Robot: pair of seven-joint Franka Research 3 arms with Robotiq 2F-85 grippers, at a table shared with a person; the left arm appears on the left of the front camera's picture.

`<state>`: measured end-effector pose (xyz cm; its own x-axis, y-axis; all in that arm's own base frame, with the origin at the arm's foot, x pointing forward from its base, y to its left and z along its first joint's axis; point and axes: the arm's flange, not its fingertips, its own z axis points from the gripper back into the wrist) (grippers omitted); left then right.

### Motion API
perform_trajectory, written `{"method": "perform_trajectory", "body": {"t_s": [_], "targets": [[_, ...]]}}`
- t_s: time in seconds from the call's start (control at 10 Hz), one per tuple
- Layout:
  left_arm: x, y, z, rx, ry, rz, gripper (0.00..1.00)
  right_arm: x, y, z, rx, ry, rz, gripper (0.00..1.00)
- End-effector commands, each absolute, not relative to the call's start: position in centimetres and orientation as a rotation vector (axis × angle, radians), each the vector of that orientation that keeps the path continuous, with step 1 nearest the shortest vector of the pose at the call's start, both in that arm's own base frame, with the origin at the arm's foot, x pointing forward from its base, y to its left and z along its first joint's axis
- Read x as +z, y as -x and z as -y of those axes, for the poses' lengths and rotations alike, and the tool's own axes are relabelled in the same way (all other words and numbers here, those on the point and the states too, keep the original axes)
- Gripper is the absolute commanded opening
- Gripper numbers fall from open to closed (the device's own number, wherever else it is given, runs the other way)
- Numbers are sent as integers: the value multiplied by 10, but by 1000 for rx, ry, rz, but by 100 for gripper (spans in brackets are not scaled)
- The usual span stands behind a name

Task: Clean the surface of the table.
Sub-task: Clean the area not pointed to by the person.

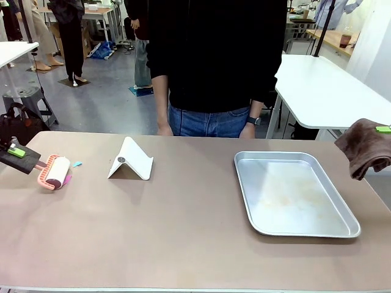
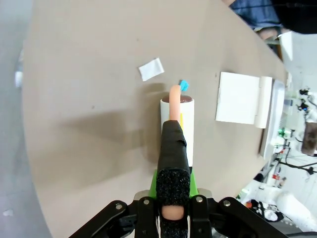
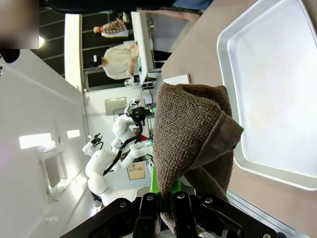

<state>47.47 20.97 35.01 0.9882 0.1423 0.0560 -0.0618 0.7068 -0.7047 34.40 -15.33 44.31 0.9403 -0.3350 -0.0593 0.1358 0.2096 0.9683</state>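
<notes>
The taupe table (image 1: pixel 183 238) spans the front view. At its far left my left gripper (image 1: pixel 19 153) is shut on the black-wrapped pink handle of a lint roller (image 1: pixel 58 171), whose white drum rests on the tabletop. The left wrist view shows the same grip (image 2: pixel 173 208), with the drum (image 2: pixel 186 126) just beyond the handle. Small scraps lie by the drum: a blue scrap (image 1: pixel 77 163) (image 2: pixel 184 85), a magenta scrap (image 1: pixel 67 180) and a pale scrap (image 2: pixel 151 69). At the far right my right gripper (image 1: pixel 382 129) is shut on a hanging brown cloth (image 1: pixel 365 148) (image 3: pixel 190 134), held above the table.
A white folded stand (image 1: pixel 130 160) sits left of centre, and a shiny metal tray (image 1: pixel 256 210) lies right of centre, under and left of the cloth. A person in a black top stands at the far edge, hands (image 1: pixel 164 130) hanging at the sides. White tables stand behind.
</notes>
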Motion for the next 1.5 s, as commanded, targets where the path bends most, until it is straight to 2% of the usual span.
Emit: {"method": "perform_trajectory", "body": {"t_s": [0.0,0.4,0.8,1.4], "targets": [[330,-465,-170,64,728,35,13,447,-344,154,-319,-1336,186,7],[322,-471,-132,-1,694,-3,13,447,-344,154,-319,-1336,186,7],[331,-473,-137,-2,737,19,13,447,-344,154,-319,-1336,186,7],[412,-431,-188,-91,942,193,13,447,-344,154,-319,-1336,186,7]]}}
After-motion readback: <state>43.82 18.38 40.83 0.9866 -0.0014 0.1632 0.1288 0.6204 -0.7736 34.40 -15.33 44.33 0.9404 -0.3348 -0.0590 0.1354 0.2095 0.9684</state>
